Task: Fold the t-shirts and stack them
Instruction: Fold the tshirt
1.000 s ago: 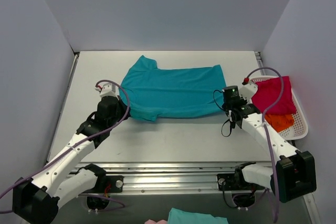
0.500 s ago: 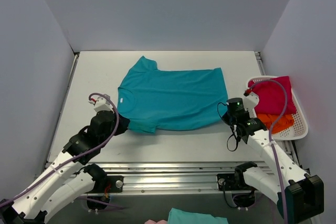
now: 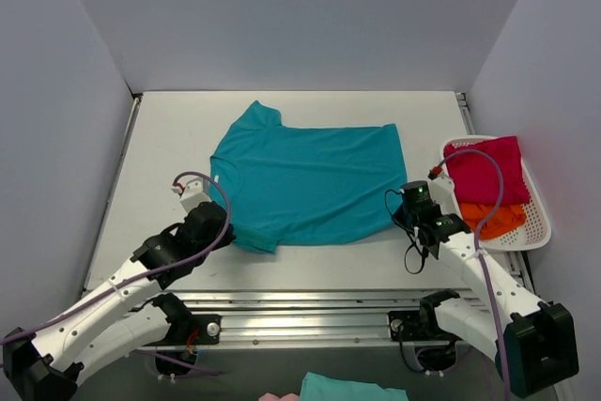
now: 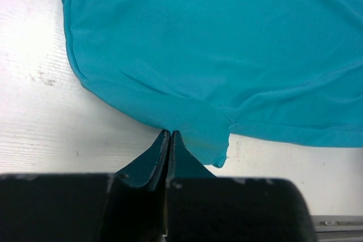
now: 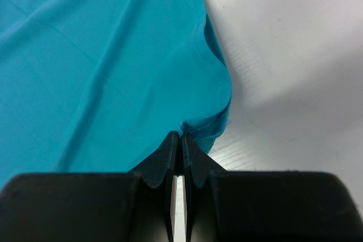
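The teal-blue t-shirt (image 3: 305,180) lies spread flat on the table, collar to the left. My left gripper (image 3: 228,230) is shut on its near left sleeve edge; in the left wrist view the closed fingertips (image 4: 169,135) pinch the teal cloth (image 4: 227,55). My right gripper (image 3: 404,208) is shut on the shirt's near right hem corner; in the right wrist view the tips (image 5: 180,136) pinch the teal cloth (image 5: 102,60). The crimson-pink shirt (image 3: 484,168) and the orange shirt (image 3: 500,218) lie in the basket at the right.
The white slatted basket (image 3: 540,230) stands at the table's right edge, close to my right arm. A metal rail (image 3: 310,302) runs along the near edge. A piece of teal cloth (image 3: 352,389) shows below the table front. Grey walls close in left, back and right.
Both grippers have drawn the teal shirt's near edge toward the front of the table. The shirt now lies wider and flatter. The left gripper has barely shifted sideways.
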{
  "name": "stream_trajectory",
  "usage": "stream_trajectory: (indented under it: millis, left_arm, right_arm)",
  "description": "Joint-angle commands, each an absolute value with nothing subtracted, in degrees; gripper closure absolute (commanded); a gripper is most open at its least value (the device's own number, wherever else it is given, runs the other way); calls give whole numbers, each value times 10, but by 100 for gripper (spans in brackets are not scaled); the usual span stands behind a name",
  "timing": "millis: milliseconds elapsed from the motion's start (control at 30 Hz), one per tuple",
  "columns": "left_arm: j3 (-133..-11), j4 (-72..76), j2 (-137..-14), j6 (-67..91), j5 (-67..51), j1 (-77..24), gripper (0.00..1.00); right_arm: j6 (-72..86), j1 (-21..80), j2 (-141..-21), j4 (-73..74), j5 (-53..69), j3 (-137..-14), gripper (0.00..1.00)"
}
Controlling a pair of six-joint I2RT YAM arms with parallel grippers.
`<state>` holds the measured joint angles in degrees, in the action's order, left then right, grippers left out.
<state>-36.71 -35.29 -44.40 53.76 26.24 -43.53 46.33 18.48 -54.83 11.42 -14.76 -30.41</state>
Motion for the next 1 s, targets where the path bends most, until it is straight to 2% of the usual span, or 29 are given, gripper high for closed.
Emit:
stream_trajectory:
  millis: [0,200,467,967]
  left_arm:
    - [-428,-337,-469,526,316,-437,97]
    - [-482,-288,-563,487,314,-402,96]
    - [-523,-191,-685,439,210,-290,97]
    - [-613,-102,-888,401,109,-182,98]
  right_arm:
    - [461,188,-581,109,-173,-356,100]
    - [447,188,-663,100,-195,-430,100]
    - [426,184,-797,92,-224,-526,100]
    - [410,136,-997,81,-237,-644,100]
